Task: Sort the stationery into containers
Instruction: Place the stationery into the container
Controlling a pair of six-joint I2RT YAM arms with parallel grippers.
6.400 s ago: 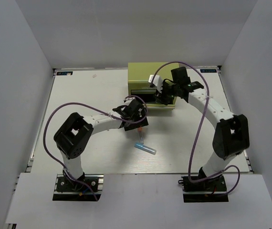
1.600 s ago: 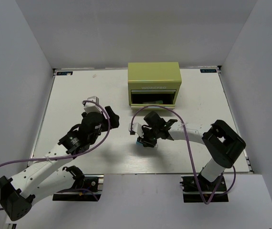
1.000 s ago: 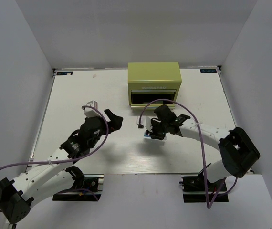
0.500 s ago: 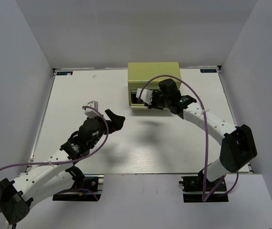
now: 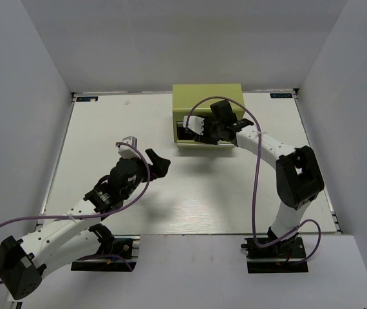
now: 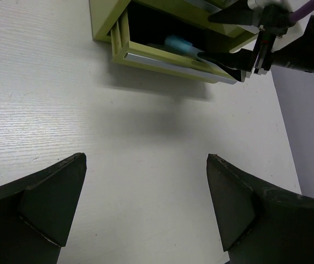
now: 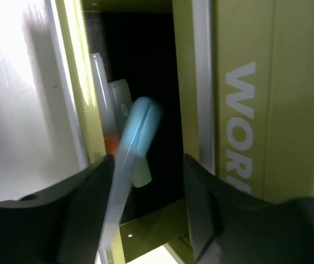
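Light-blue highlighter (image 7: 137,132) inside the pulled-out drawer (image 6: 162,59) of the lime-green toolbox (image 5: 208,96). Blurry in the right wrist view, slanted, one end up. Seen in the left wrist view too, low in the dark drawer, just behind the front rail. Right there between the two fingers of the right gripper (image 7: 149,170), with a dark gap on one side. Right gripper spread apart, wider than the highlighter, not pinching it. Very close to the other finger; touching or not, cannot tell. Next to it in the same drawer, pale pens (image 7: 99,93), one with an orange bit, lying along the drawer wall. Pale letters (image 7: 242,126) reading "WOR" on the green front beside the drawer opening. Toolbox between 12 and 1 o'clock on the white counter (image 5: 106,129), near the far edge, drawer facing 6 o'clock. Right arm (image 5: 270,149) reaching from its base at 5 o'clock up to the drawer, with a purple cable (image 5: 258,187) looping along it. Left gripper (image 5: 156,162) at about 8 o'clock from the toolbox, well apart from it, hanging over the counter. Spread wide open, holding nothing. Pointed toward the toolbox, with the drawer at 12 o'clock in its own view. Left arm (image 5: 74,215) bent and raised high from its base at 7 o'clock.
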